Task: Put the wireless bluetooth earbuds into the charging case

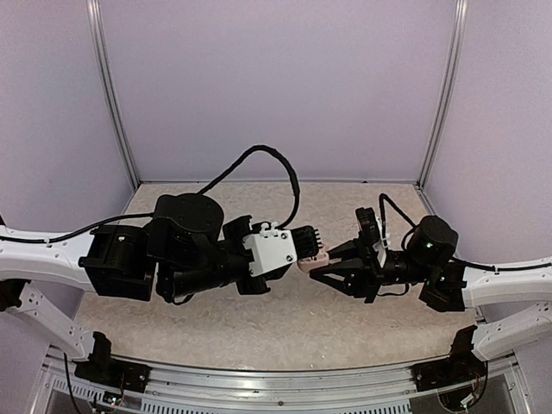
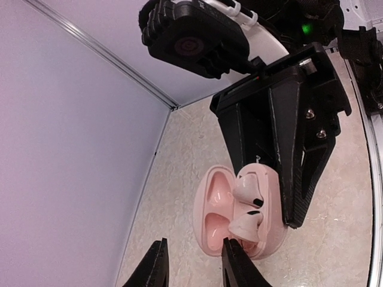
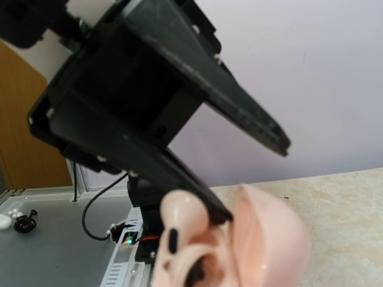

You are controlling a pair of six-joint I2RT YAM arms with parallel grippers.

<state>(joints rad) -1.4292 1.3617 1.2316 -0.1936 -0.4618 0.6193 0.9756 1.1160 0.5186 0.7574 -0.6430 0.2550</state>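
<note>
left pincer [image 2: 192, 246] nearest the cam: jaws narrow, nothing between them. One fingertip [image 2: 230, 248] is at the case's near rim, can't tell if it touches. Reads as a nudge/press pose, not a grasp.

Next out is the charging case [image 2: 222, 210]: open, lid folded back, looks lifted off the surface [image 1: 259, 319], midway between the arms. Both earbuds [image 2: 248, 190] are in the wells side by side with heads proud. Can't tell if they're fully seated.

Behind it, right pincer [image 1: 317, 266] is clamped on the case body from the far side. It's acting as the fixture, presenting the wells to the left arm.

My read: insertion nearly done, seating press left. Risk: a push twists the case in the grip.
</note>
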